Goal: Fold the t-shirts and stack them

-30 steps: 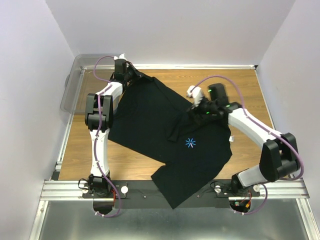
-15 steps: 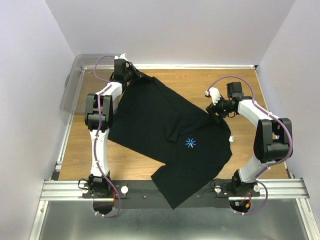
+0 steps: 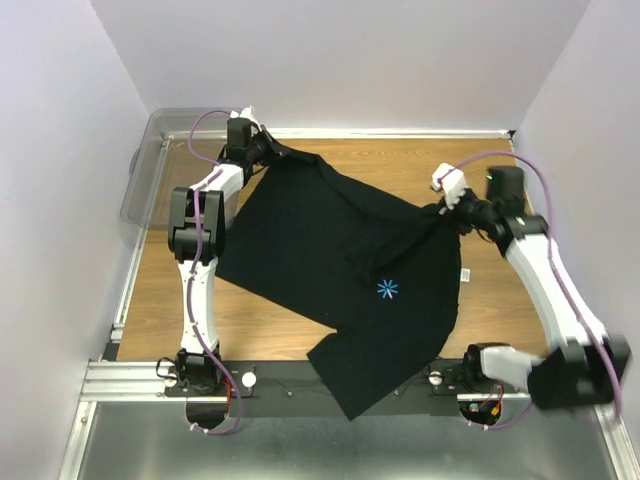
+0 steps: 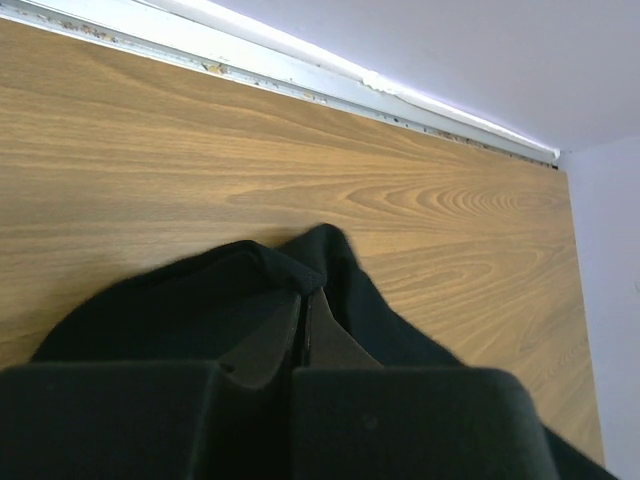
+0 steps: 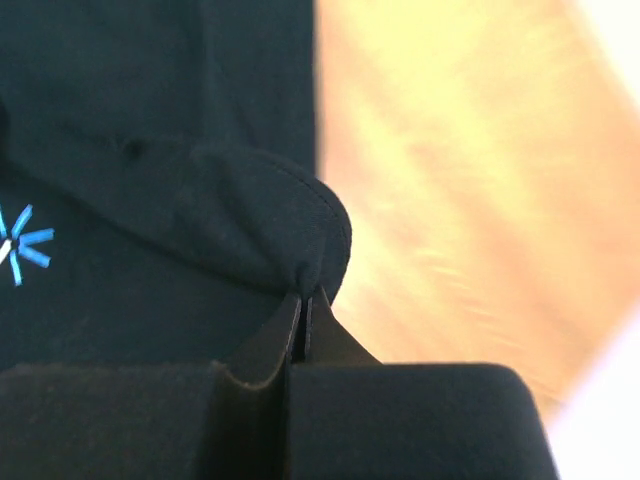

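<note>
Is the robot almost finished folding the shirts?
Not nearly. Done: nothing is folded yet; the black t-shirt lies spread open on the table. In hand: the left pincer and the right pincer each pinch an edge of it. Left: every fold, then stacking. I see just one shirt.

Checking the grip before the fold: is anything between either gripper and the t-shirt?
Nothing visible. The left gripper is shut directly on the far corner of the t-shirt, and the right gripper is shut directly on a fold at its right edge.
</note>
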Robot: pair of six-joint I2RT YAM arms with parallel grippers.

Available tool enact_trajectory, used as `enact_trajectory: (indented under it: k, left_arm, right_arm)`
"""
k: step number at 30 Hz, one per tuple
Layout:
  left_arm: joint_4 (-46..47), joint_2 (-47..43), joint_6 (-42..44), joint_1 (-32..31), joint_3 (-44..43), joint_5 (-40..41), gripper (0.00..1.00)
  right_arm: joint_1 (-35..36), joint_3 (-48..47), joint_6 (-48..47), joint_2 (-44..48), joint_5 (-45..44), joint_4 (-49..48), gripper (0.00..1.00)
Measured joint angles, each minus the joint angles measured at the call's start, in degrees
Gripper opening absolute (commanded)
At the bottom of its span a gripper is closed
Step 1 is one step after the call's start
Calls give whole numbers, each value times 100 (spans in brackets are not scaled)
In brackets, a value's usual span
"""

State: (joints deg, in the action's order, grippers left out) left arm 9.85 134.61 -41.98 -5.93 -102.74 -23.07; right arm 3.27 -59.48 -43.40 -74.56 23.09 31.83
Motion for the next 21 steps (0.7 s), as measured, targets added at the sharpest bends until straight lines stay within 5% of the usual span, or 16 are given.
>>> enact_trajectory:
  k: [5,7,8,11,14,18,21]
  left_arm:
    - [44,-177,52,9,212,-192,0]
    - [81,-260,61,9,345,-273,0]
    - [107,-317,66,9,437,-326,0]
    - [131,-420,103,9,612,-448,0]
    - [164,-439,155,9,691,-544,0]
    - [140,-442,223,9,734,-640,0]
    - [133,-450,269,11,732,-702,0]
  right_arm:
    - [0,341,-522,1919,-402,-81,1]
    - [-2,459,-822,2199,-487,17,12]
    - [-2,540,-1128,2260,-483,216,34]
    - [-2,833,-1764,2013,-411,1029,65]
    - [-2,1047,-2081,1480,-463,1755,70]
    - [-13,909,-2243,1458,-210,2317,93]
    - [-9,472,-2638,1495,474,2660,91]
